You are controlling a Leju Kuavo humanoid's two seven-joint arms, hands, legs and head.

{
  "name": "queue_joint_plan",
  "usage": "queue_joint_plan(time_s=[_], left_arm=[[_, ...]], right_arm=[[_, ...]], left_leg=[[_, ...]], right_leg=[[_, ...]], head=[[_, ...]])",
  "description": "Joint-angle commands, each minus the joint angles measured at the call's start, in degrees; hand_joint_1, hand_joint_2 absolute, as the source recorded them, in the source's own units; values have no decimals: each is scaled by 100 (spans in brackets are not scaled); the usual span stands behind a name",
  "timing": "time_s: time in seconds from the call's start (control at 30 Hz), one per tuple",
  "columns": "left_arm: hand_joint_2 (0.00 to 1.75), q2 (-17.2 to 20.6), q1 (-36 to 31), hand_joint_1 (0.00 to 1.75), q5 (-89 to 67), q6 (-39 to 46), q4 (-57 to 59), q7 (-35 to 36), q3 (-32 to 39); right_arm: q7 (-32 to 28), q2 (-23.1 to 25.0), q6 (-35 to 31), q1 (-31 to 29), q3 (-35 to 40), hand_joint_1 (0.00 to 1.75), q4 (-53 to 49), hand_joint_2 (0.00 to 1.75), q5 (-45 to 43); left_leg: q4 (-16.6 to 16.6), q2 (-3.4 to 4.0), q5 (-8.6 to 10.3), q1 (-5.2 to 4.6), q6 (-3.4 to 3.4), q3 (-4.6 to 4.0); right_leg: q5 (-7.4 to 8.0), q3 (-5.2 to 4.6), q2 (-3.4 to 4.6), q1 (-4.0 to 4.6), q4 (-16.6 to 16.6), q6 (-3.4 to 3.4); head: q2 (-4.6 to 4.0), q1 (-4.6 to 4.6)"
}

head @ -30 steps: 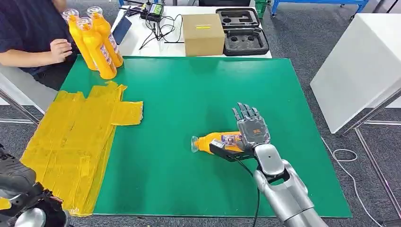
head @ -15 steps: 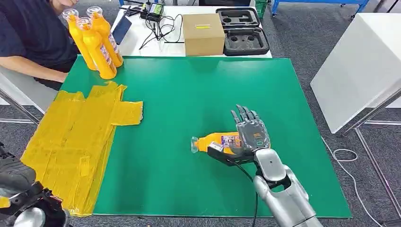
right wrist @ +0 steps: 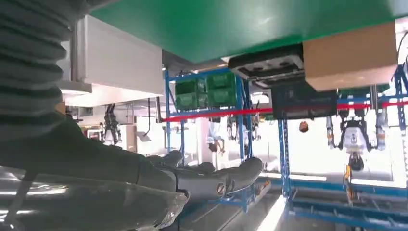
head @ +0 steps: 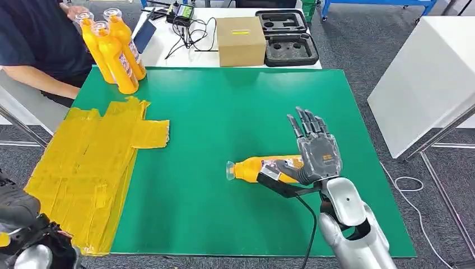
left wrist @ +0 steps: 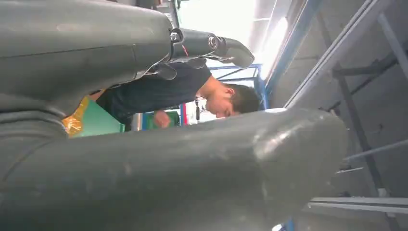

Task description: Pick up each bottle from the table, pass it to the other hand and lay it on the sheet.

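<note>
An orange bottle point(head: 255, 167) lies on its side on the green table point(head: 224, 112), its clear cap pointing at the yellow sheet point(head: 84, 162). My right hand point(head: 317, 152) is at the bottle's base end. Its fingers point(head: 307, 123) stand straight and spread, and its thumb point(head: 283, 168) lies across the bottle's label. The right wrist view shows those fingers point(right wrist: 216, 179) stretched out. Three more orange bottles point(head: 115, 47) stand upright at the far left corner. My left hand point(left wrist: 207, 45) is raised at my side, fingers apart, holding nothing.
A person point(head: 33, 39) in a dark shirt sits by the standing bottles at the far left. Behind the green table lie a cardboard box point(head: 241, 40), a black foam case point(head: 287, 37) and cables point(head: 190, 31). A white table point(head: 431, 73) stands to the right.
My right hand has shifted right and risen a little, fingers more upright, thumb still over the bottle. The bottle has stayed in place. The person's hand has left the standing bottles' sides.
</note>
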Motion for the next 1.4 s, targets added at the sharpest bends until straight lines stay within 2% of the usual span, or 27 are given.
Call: queue_joint_plan(time_s=[0.03,0.3,0.6,0.8,1.07,1.23,1.4], left_arm=[[0,64,-600,0,95,-46,793,-12,34],[0,179,-627,0,137,22,855,-9,-25],[0,166,-639,0,144,37,829,0,-54],[0,310,-808,0,228,1,999,67,-190],[0,322,-897,0,289,13,1082,79,-272],[0,293,-1035,0,273,61,1203,69,-341],[0,314,-1069,0,299,43,1247,86,-349]], right_arm=[[80,5,370,-238,335,0,1308,175,89],[231,208,415,-335,551,0,2031,175,268],[352,291,487,-311,495,0,2029,175,358],[543,320,424,-259,131,0,2050,175,632],[726,496,118,-571,-101,0,2561,175,960],[567,488,-49,-903,-262,0,3206,175,747],[544,506,-68,-959,-267,0,3355,175,715]], left_leg=[[-10,1,-2,7,-11,23],[-10,9,-5,7,-13,26],[-4,3,-3,5,-11,14],[-2,-6,-6,8,-15,21],[-4,2,-6,7,-17,26],[-5,1,1,2,-7,11],[-4,-1,0,3,-8,13]], right_leg=[[-1,26,-5,8,-15,-6],[-1,29,2,7,-13,-6],[-3,17,-3,5,-6,-6],[-7,29,-16,8,-8,-7],[-6,30,-8,8,-8,-9],[0,13,-4,2,-6,-3],[-2,15,-6,3,-6,-4]], head=[[0,0],[0,2],[0,2],[0,2],[0,0],[0,0],[0,2]])
